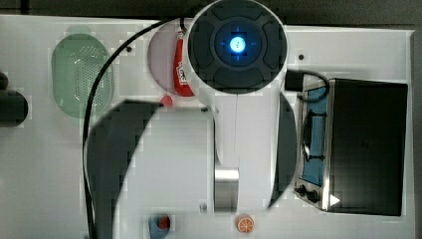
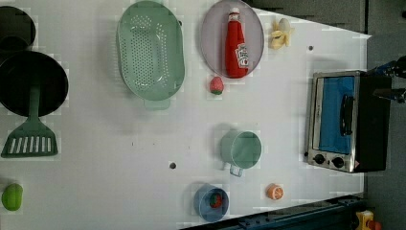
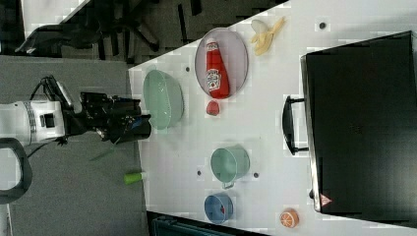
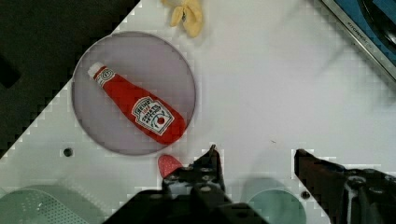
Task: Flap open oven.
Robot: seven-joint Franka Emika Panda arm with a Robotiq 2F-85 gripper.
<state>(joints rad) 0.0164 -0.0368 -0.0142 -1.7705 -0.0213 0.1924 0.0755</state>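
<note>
The oven [image 2: 344, 120] stands at the left view's right end of the white table, a black box [image 1: 366, 147] with a silver front frame. Its blue glass door [image 1: 314, 137] looks shut, with the dark bar handle [image 2: 345, 115] across it and two dark knobs [image 2: 329, 160] beside it. In the right view the handle [image 3: 290, 125] sticks out from the black body [image 3: 364, 123]. My gripper [image 4: 257, 156] is open, nothing between its fingers [image 4: 212, 163], and hangs above the table's middle, well apart from the oven's corner [image 4: 364, 23]. The right view has the gripper [image 3: 142, 125] far at its left.
A ketchup bottle [image 2: 237, 45] lies on a grey plate [image 2: 210, 28], with a strawberry [image 2: 216, 85] and a banana [image 2: 280, 33] nearby. A green colander [image 2: 151, 50], green mug [image 2: 241, 149], blue bowl [image 2: 210, 202] and orange half [image 2: 275, 191] stand on the table.
</note>
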